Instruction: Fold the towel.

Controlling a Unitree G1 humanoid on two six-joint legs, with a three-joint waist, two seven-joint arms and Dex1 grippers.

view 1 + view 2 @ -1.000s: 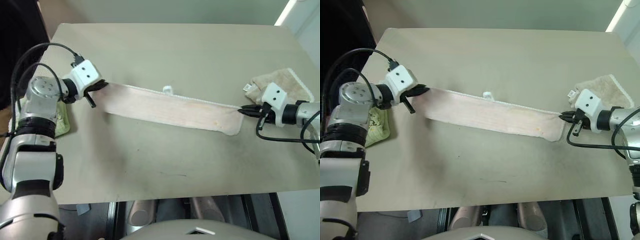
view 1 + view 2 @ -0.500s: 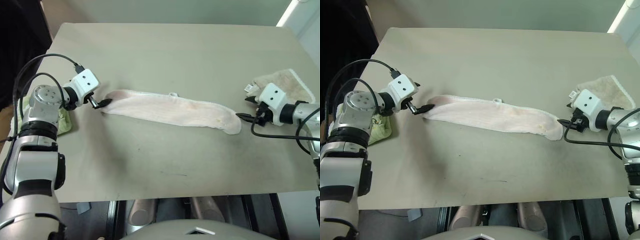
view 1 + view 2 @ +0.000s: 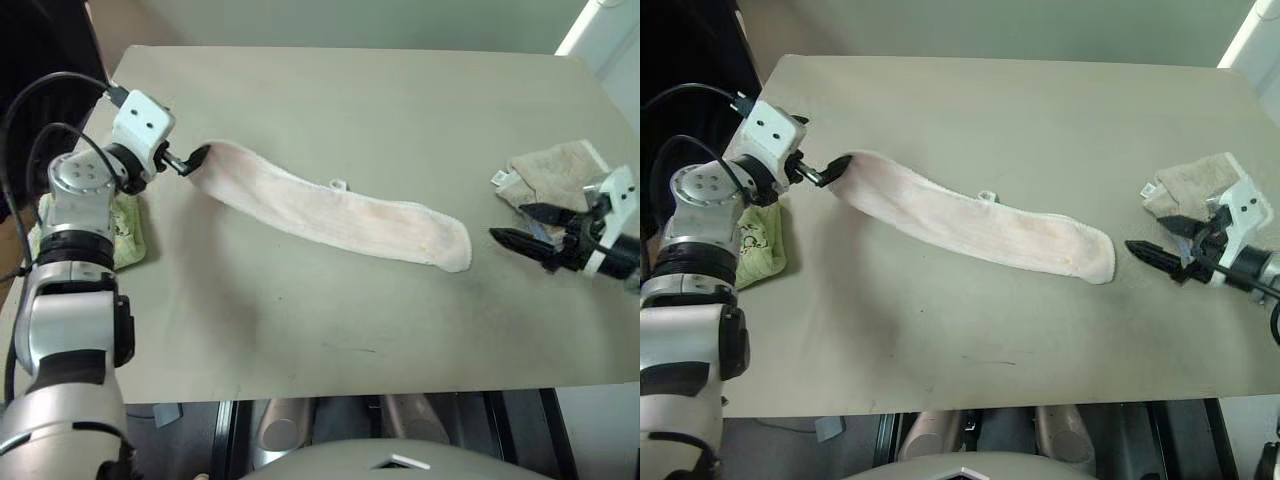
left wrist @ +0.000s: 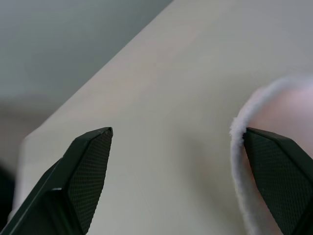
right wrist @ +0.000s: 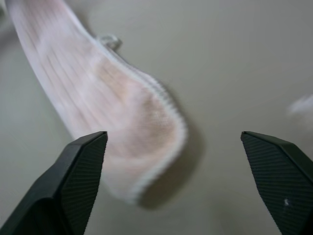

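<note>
a: where does the towel [image 3: 335, 208] lie?

b: on the table [image 3: 380, 110], as 1 long narrow strip running diagonally from the robot's left and far side toward its right and near side. white trimmed edge [image 3: 385, 198] on the far long side, with the small white loop [image 3: 339, 184] about midway. the left end looks slightly raised at the left gripper [image 3: 188, 162]; the right end is rounded and flat.

a: left claw?

b: fingers spread wide. in the left wrist view 1 finger [image 4: 279, 171] sits right at the towel's trimmed edge, the other finger [image 4: 80, 171] well apart over bare table. nothing pinched between them; cannot tell if that finger touches the cloth.

a: right claw?

b: right gripper [image 3: 1165, 245] released, fingers wide apart, just beside the towel's right end with a gap of bare table between. it holds nothing.

a: room around?

b: wide bare table both beyond and in front of the strip. beige towel [image 3: 1195, 182] near the right table edge, just behind the right gripper. light green towel [image 3: 758, 243] at the left table edge, beside the left arm.
</note>
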